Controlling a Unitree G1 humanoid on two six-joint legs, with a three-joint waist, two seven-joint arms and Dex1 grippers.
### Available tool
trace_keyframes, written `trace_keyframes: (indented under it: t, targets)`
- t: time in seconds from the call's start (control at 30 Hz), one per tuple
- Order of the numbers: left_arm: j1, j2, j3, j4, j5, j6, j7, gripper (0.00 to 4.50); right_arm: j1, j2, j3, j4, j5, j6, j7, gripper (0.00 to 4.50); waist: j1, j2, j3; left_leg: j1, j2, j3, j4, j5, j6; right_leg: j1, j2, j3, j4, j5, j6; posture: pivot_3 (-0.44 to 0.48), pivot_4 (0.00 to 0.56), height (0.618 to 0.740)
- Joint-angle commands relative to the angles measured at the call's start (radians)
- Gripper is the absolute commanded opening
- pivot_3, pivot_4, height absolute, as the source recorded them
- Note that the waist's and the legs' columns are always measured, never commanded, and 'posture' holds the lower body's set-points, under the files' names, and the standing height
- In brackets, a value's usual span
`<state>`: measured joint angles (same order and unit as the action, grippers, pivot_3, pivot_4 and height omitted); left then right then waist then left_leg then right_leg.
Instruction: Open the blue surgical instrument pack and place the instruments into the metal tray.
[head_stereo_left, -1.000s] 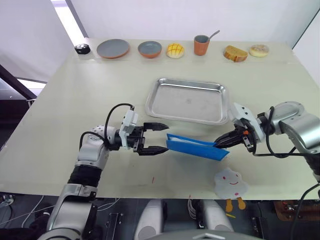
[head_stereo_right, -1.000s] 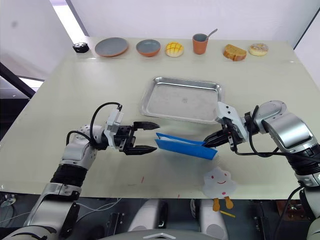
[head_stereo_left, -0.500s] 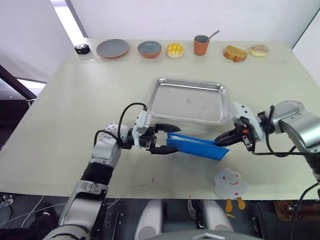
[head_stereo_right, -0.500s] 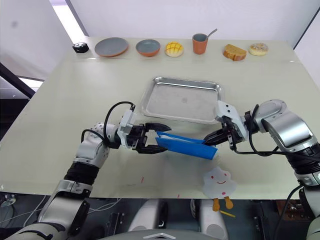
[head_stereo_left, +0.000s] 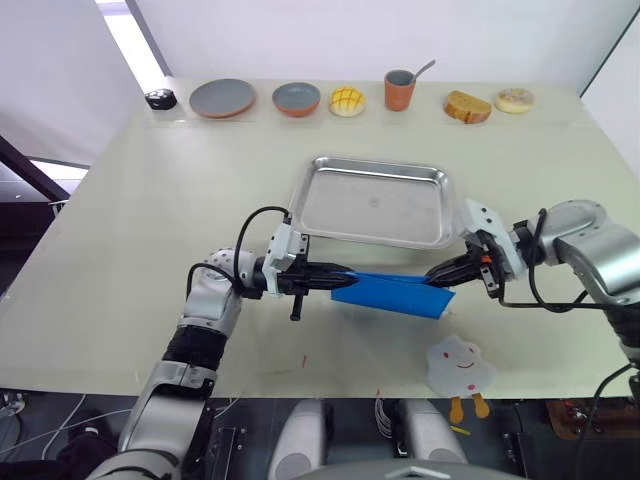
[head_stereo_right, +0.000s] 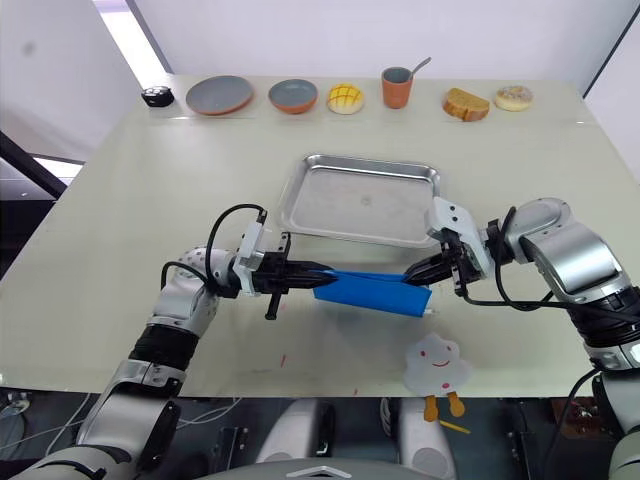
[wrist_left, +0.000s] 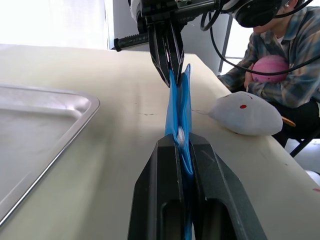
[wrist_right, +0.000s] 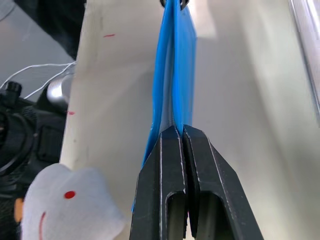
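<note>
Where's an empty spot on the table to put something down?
The metal tray is bare inside. The table is bare between the far row of dishes and the tray, and along its left side. It is crowded in front of the tray, where both grippers hold the blue pack, with the white toy beside.

1 tray (head_stereo_left: 374, 201) — 1 blue pack (head_stereo_left: 390, 292) — 2 plates (head_stereo_left: 222, 98) — 1 cup (head_stereo_left: 399, 91) — 1 toy (head_stereo_left: 460, 364)

Robot lab, prop-lined table (head_stereo_left: 150, 200), seated person (wrist_left: 280, 55)
</note>
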<state>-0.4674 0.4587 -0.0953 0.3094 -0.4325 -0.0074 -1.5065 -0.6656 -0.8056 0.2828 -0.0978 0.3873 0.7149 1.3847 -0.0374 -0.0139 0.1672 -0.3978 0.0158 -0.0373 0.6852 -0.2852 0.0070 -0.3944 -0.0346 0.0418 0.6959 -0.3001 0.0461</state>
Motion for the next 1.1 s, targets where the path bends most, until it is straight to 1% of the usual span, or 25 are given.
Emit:
trace_keyframes:
  t: [0.03,0.07,0.13,0.17,0.27,0.3,0.33,0.4,0.47,0.6,0.7,0.83,0.9,1.0,1.07,1.1]
  targets:
    - [0.057,0.031,0.024,-0.096,-0.002,0.012,0.039,0.03,-0.034,0.047,-0.050,0.016,0.016,-0.036,-0.040,0.00,-0.008,0.000,0.000,0.000,0.000,0.000,0.000,0.000,0.000,0.000,0.000,0.000,0.000,0.000,0.000,0.000,0.150,0.740]
    - [0.075,0.038,0.032,-0.127,-0.007,0.024,0.056,0.00,-0.042,0.064,-0.060,0.029,0.016,-0.048,-0.051,0.27,-0.009,0.000,0.000,0.000,0.001,0.000,0.000,0.000,0.000,0.000,0.000,0.001,0.000,0.000,0.000,0.000,0.150,0.740]
    - [0.120,0.053,0.048,-0.194,-0.015,0.044,0.098,0.00,-0.045,0.070,-0.071,0.029,0.028,-0.069,-0.030,0.95,-0.007,0.001,0.001,0.000,0.001,0.000,-0.001,0.000,0.000,-0.001,0.001,0.001,0.000,0.000,0.000,0.000,0.150,0.740]
    - [0.134,0.057,0.053,-0.216,-0.016,0.052,0.115,0.00,-0.043,0.066,-0.081,0.024,0.039,-0.070,-0.020,1.41,-0.004,0.001,0.001,0.000,0.001,0.000,-0.001,0.000,0.000,-0.001,0.001,0.001,0.000,0.000,0.000,0.000,0.150,0.740]
    - [0.149,0.058,0.057,-0.250,-0.020,0.070,0.146,0.00,-0.023,0.012,-0.146,-0.002,0.092,-0.051,0.014,2.65,0.005,0.001,0.001,-0.002,0.000,0.000,-0.001,0.000,0.000,-0.001,-0.001,0.000,-0.001,0.000,0.000,0.000,0.150,0.740]
    - [0.149,0.059,0.056,-0.254,-0.020,0.073,0.150,0.00,-0.018,-0.009,-0.168,-0.012,0.109,-0.042,0.022,3.21,0.010,0.001,0.001,-0.002,0.000,0.000,-0.001,0.000,0.000,-0.001,-0.002,0.000,-0.001,0.000,0.000,0.000,0.150,0.740]
    - [0.149,0.062,0.053,-0.258,-0.018,0.074,0.152,0.00,-0.008,-0.039,-0.209,-0.032,0.139,-0.020,0.027,3.58,0.011,0.001,0.001,-0.002,-0.001,0.000,-0.001,0.000,0.000,-0.001,-0.002,0.000,-0.001,0.000,0.000,0.000,0.150,0.740]
    - [0.148,0.066,0.050,-0.260,-0.015,0.072,0.154,0.00,0.019,-0.099,-0.286,-0.080,0.203,0.027,0.037,4.46,0.021,0.001,0.001,-0.002,-0.001,0.000,-0.001,0.000,0.000,-0.001,-0.003,0.000,-0.001,0.000,0.000,0.000,0.150,0.740]
    - [0.145,0.069,0.050,-0.257,-0.017,0.072,0.154,0.00,0.056,-0.163,-0.350,-0.131,0.257,0.071,0.044,4.46,0.025,0.001,0.001,-0.002,-0.001,0.000,-0.001,0.000,0.000,-0.001,-0.002,-0.001,-0.001,0.000,0.000,0.000,0.150,0.740]
    - [0.137,0.079,0.054,-0.241,-0.019,0.070,0.146,0.00,0.167,-0.285,-0.522,-0.247,0.372,0.170,0.030,4.46,0.026,0.001,0.001,-0.002,0.000,0.000,-0.001,0.000,0.000,-0.001,-0.002,-0.001,-0.001,0.000,0.000,0.000,0.150,0.740]
    - [0.130,0.087,0.058,-0.222,-0.020,0.064,0.133,0.00,0.249,-0.332,-0.642,-0.310,0.434,0.223,-0.007,4.46,0.021,0.001,0.001,-0.001,0.000,0.002,-0.001,0.000,0.000,-0.001,-0.001,0.001,-0.001,0.000,0.000,0.000,0.150,0.740]
    - [0.117,0.099,0.059,-0.192,-0.017,0.054,0.110,0.00,0.378,-0.352,-0.771,-0.428,0.486,0.295,-0.072,4.46,0.027,0.001,0.001,-0.001,0.000,0.001,-0.001,0.000,0.000,0.000,-0.001,0.000,-0.001,0.000,0.000,0.000,0.150,0.740]
    - [0.111,0.105,0.060,-0.178,-0.016,0.047,0.097,0.00,0.456,-0.332,-0.775,-0.518,0.489,0.310,-0.135,4.46,0.026,0.001,0.001,-0.001,0.000,0.001,-0.001,0.000,0.000,0.000,0.000,0.000,-0.001,0.000,0.000,0.000,0.150,0.740]
    - [0.104,0.108,0.059,-0.163,-0.014,0.038,0.087,0.00,0.562,-0.274,-0.728,-0.631,0.508,0.324,-0.246,4.46,0.024,0.001,0.001,-0.001,0.000,0.001,-0.001,0.000,0.000,0.000,0.000,0.000,-0.001,0.000,0.000,0.000,0.150,0.740]
    - [0.102,0.109,0.057,-0.156,-0.013,0.033,0.083,0.00,0.611,-0.236,-0.665,-0.672,0.481,0.311,-0.319,4.46,0.023,0.001,0.001,-0.001,0.000,0.002,-0.001,0.000,0.000,0.000,0.000,0.001,-0.001,0.000,0.000,0.000,0.150,0.740]
    - [0.101,0.109,0.055,-0.153,-0.009,0.027,0.080,0.00,0.653,-0.233,-0.599,-0.688,0.412,0.281,-0.359,4.46,0.023,0.001,0.001,-0.001,0.000,0.002,-0.001,0.000,0.000,0.000,0.000,0.001,-0.001,0.000,0.000,0.000,0.150,0.740]
